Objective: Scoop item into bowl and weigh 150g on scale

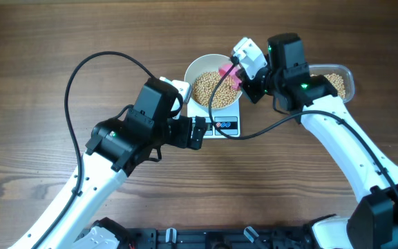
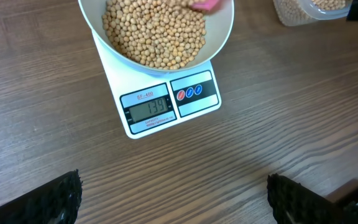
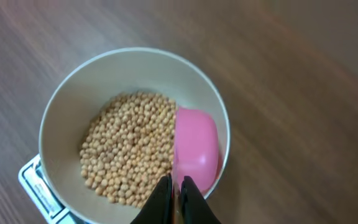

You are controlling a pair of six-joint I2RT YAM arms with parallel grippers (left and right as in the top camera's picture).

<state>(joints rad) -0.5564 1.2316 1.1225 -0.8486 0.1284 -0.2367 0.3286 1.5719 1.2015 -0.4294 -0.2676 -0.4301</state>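
Note:
A white bowl (image 1: pixel 197 66) stands on the white scale (image 1: pixel 223 126) and holds a heap of beige beans (image 1: pixel 209 88). My right gripper (image 1: pixel 240 77) is shut on the handle of a pink scoop (image 1: pixel 228 75) at the bowl's right side. In the right wrist view the gripper (image 3: pixel 177 196) pinches the scoop (image 3: pixel 196 146), whose visible face is bare, beside the beans (image 3: pixel 129 146) inside the bowl (image 3: pixel 67 112). My left gripper (image 1: pixel 197 131) is open and empty just left of the scale's front. Its wrist view shows the gripper (image 2: pixel 173 199) over bare wood and the scale (image 2: pixel 194 106) with its display lit, reading about 139.
A clear plastic tub (image 1: pixel 337 79) with more beans sits at the right, behind my right arm, and shows as the tub (image 2: pixel 303 12) in the left wrist view. A black cable loops over the table left of the bowl.

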